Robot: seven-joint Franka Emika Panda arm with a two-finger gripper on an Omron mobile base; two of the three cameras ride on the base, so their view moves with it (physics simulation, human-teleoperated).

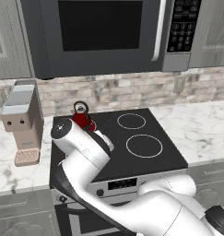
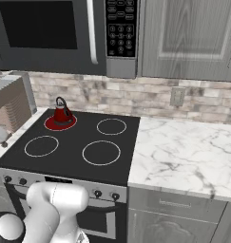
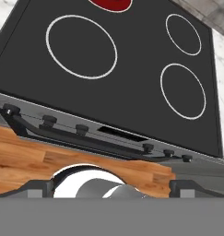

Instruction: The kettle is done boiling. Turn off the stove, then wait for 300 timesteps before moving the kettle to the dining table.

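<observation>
I saw the small red conical kettle (image 2: 62,114) on the black glass-top stove's (image 2: 74,161) glowing rear-left burner (image 2: 60,123), beyond the knobs (image 3: 49,120); gripper state: couldn't tell.

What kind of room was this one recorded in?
A home kitchen, rendered in simulation. A black glass-top stove with a red kettle on a glowing burner sits under a built-in microwave, with marble counters and a beige coffee machine alongside.
</observation>
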